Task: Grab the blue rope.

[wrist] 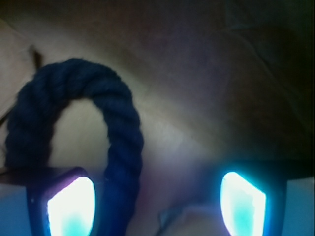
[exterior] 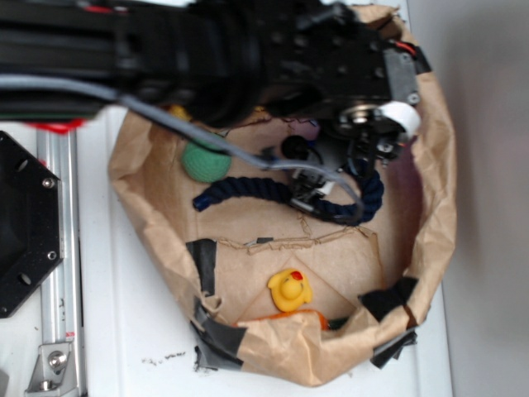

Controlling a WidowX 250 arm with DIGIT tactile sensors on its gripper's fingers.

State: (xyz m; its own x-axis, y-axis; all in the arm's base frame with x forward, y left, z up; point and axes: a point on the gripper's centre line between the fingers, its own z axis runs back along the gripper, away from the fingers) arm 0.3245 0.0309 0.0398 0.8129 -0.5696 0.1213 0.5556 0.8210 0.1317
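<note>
Exterior evenly bright but soft; wrist dim, blurred, with glaring pads [wrist: 74, 209].

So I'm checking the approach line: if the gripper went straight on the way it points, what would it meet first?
Probably the blue rope: in the wrist view it runs just inside the left finger of the open gripper. Beyond it lies brown paper. Depth is unclear.
</note>
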